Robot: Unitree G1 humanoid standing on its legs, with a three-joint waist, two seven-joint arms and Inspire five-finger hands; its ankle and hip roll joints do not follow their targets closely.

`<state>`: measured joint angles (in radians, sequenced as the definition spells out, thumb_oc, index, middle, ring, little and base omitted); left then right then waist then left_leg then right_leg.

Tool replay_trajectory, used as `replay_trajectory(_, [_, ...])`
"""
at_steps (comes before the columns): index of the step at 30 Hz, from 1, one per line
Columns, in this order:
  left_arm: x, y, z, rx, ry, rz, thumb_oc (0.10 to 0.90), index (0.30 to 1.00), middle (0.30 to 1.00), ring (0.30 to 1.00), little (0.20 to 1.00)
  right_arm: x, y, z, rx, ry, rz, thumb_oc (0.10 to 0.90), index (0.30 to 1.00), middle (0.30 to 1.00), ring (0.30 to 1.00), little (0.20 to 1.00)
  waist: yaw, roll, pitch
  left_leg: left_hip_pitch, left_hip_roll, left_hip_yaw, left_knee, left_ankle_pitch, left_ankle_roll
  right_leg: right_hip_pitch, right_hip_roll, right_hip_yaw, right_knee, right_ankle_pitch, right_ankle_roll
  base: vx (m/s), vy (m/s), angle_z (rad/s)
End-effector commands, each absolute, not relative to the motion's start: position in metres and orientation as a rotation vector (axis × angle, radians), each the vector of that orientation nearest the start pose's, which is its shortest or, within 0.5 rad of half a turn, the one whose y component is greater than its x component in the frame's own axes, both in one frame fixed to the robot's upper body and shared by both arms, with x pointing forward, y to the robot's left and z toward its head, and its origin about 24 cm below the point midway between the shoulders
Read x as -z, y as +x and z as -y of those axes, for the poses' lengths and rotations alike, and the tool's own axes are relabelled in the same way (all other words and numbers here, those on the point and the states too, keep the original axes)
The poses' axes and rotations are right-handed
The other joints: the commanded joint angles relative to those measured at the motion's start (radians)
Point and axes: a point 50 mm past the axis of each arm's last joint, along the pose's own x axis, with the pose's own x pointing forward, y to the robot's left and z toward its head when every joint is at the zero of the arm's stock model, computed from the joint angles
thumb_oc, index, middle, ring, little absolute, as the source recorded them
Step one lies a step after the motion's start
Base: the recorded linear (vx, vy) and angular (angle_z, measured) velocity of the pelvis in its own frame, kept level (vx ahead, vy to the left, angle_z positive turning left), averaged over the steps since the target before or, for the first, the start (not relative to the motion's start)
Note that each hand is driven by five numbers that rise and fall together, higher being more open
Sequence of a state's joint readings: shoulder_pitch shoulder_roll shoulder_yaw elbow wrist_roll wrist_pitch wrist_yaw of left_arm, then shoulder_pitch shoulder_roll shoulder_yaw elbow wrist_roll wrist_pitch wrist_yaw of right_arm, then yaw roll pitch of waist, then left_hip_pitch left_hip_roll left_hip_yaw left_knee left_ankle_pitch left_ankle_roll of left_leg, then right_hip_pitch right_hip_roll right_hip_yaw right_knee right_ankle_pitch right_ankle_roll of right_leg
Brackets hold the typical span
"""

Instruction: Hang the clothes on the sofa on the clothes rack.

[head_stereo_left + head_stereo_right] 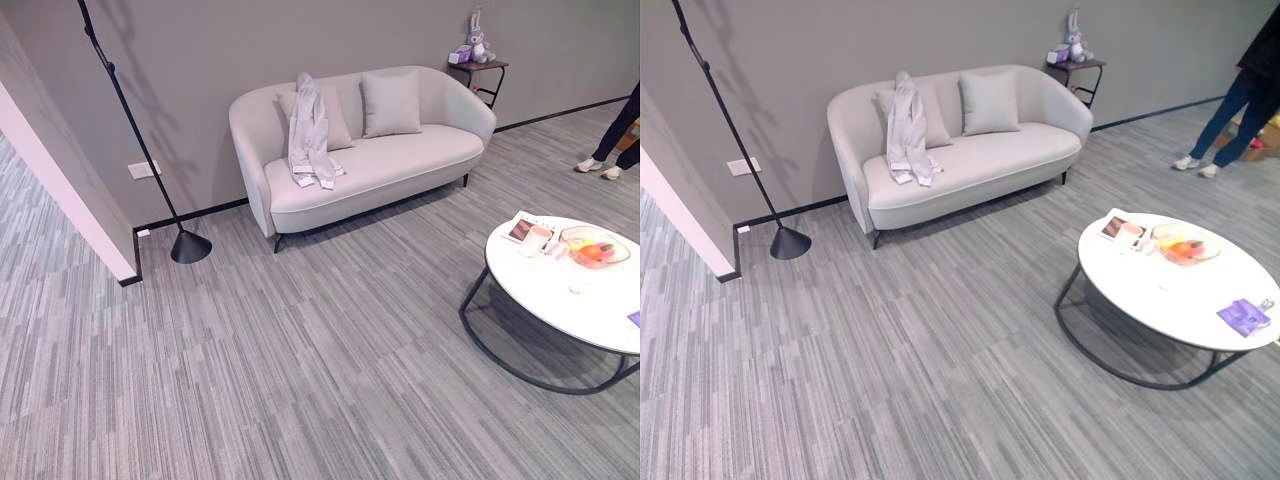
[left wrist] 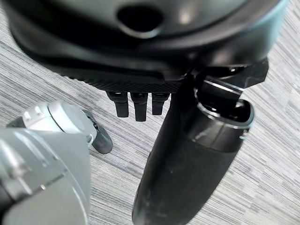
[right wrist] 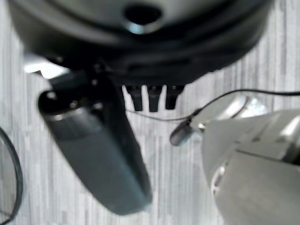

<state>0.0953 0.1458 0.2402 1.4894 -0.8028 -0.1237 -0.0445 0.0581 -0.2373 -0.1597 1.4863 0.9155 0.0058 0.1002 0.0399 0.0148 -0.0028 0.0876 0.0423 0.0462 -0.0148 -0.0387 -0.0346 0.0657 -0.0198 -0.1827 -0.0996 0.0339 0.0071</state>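
At the far left a thin black pole (image 1: 130,115) slants up from a cone-shaped black base (image 1: 190,247) standing on the striped grey carpet floor (image 1: 300,380), close to the grey wall (image 1: 200,60) with its white socket plate (image 1: 143,169).

Beside it stands a pale, rounded fabric sofa (image 1: 400,165) on short dark legs. The clothes (image 1: 309,132), a soft whitish garment, hang over the backrest at the sofa's left end and spill down onto the seat, lying against the left of two square cushions (image 1: 391,103). Past the sofa's right end a small dark side table (image 1: 478,69) carries a grey plush rabbit (image 1: 478,40) and a small purple item.

Further right, a person's dark trouser legs and white shoes (image 1: 1198,165) stand on the floor by the wall.

At the right a round white desk (image 1: 1180,300) rests on a thin black metal frame. Near its far edge lie a small card, a white cup (image 1: 1131,235) and a clear shallow bowl (image 1: 1185,250) holding orange and yellow pieces; a purple object (image 1: 1243,316) lies at its right edge.

The left hand (image 2: 140,56) hangs above the carpet, its fingers (image 2: 139,107) hanging straight and loose, thumb extended, holding nothing. The right hand (image 3: 140,51) hangs the same way, fingers (image 3: 153,97) straight and empty.
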Motion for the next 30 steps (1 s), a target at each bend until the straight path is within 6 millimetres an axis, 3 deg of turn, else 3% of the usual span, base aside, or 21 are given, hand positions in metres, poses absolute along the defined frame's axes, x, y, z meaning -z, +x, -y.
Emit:
replay_trajectory(1, [0.170, -0.004, -0.242, -0.992, -0.622, -1.184, 0.800, 0.900, 0.900, 0.900, 0.900, 0.172, 0.015, 0.234, 0.869, 0.708, -1.251, 0.800, 0.900, 0.900, 0.900, 0.900, 0.010, -0.046, -0.032, -0.034, -0.033, -0.012, -0.060, 0.027, -0.014, 0.036, -0.039, -0.030, 0.012, -0.095, 0.061, 0.00, 0.000, 0.00])
replay_trajectory(5, [0.170, 0.019, -0.239, -0.850, -0.553, -1.159, 0.800, 0.900, 0.900, 0.900, 0.900, 0.172, 0.019, 0.232, 0.814, 0.664, -1.261, 0.800, 0.900, 0.900, 0.900, 0.900, 0.005, -0.050, -0.031, -0.037, -0.033, -0.016, -0.059, 0.028, -0.014, 0.034, -0.039, -0.030, 0.012, -0.094, 0.060, 0.00, 0.000, 0.00])
replay_trajectory(12, [0.173, 0.040, -0.224, -0.722, -0.548, -1.150, 0.800, 0.900, 0.900, 0.900, 0.900, 0.172, 0.028, 0.233, 0.741, 0.605, -1.270, 0.800, 0.900, 0.900, 0.900, 0.900, -0.004, -0.047, -0.035, -0.027, -0.034, -0.011, -0.059, 0.017, -0.009, 0.038, -0.038, -0.020, 0.012, -0.095, 0.060, 0.00, 0.000, 0.00])
replay_trajectory(18, [0.172, 0.037, -0.227, -0.735, -0.534, -1.153, 0.800, 0.900, 0.900, 0.900, 0.900, 0.173, 0.015, 0.230, 0.744, 0.609, -1.308, 0.800, 0.900, 0.900, 0.900, 0.900, -0.009, -0.053, -0.041, -0.021, -0.040, -0.010, -0.055, 0.002, 0.001, 0.040, -0.043, -0.006, 0.012, -0.092, 0.066, 0.00, 0.027, -0.04])
replay_trajectory(24, [0.171, 0.042, -0.230, -0.674, -0.476, -1.152, 0.800, 0.900, 0.900, 0.900, 0.900, 0.174, 0.017, 0.224, 0.667, 0.581, -1.316, 0.800, 0.900, 0.900, 0.900, 0.900, -0.010, -0.061, -0.036, -0.025, -0.058, -0.011, -0.046, -0.014, 0.019, 0.037, -0.059, -0.008, 0.027, -0.089, 0.077, 0.00, 0.084, -0.04])
replay_trajectory(26, [0.170, 0.046, -0.232, -0.654, -0.456, -1.150, 0.800, 0.900, 0.900, 0.900, 0.900, 0.175, 0.022, 0.221, 0.646, 0.581, -1.304, 0.800, 0.900, 0.900, 0.900, 0.900, -0.010, -0.061, -0.016, -0.035, -0.063, -0.015, -0.029, -0.020, 0.032, -0.002, -0.065, -0.012, 0.120, -0.113, 0.074, -0.07, 0.145, -0.03])
replay_trajectory(28, [0.169, 0.050, -0.232, -0.601, -0.410, -1.158, 0.800, 0.900, 0.900, 0.900, 0.900, 0.175, 0.033, 0.218, 0.597, 0.564, -1.282, 0.800, 0.900, 0.900, 0.900, 0.900, -0.013, -0.050, 0.025, -0.038, -0.065, -0.010, -0.014, -0.028, 0.051, -0.073, -0.073, -0.025, 0.258, -0.134, 0.097, -0.09, 0.195, -0.15])
replay_trajectory(29, [0.170, 0.049, -0.230, -0.558, -0.373, -1.178, 0.800, 0.900, 0.900, 0.900, 0.900, 0.176, 0.035, 0.212, 0.552, 0.551, -1.291, 0.800, 0.900, 0.900, 0.900, 0.900, -0.016, -0.033, 0.049, -0.020, -0.063, -0.002, -0.016, -0.037, 0.064, -0.136, -0.097, -0.052, 0.405, -0.126, 0.138, 0.01, 0.257, -0.24])
replay_trajectory(30, [0.170, 0.047, -0.231, -0.537, -0.350, -1.194, 0.800, 0.900, 0.900, 0.900, 0.900, 0.176, 0.034, 0.209, 0.527, 0.553, -1.300, 0.800, 0.900, 0.900, 0.900, 0.900, -0.025, -0.023, 0.077, 0.012, -0.064, 0.005, -0.031, -0.038, 0.076, -0.202, -0.127, -0.064, 0.552, -0.068, 0.174, 0.04, 0.261, -0.27])
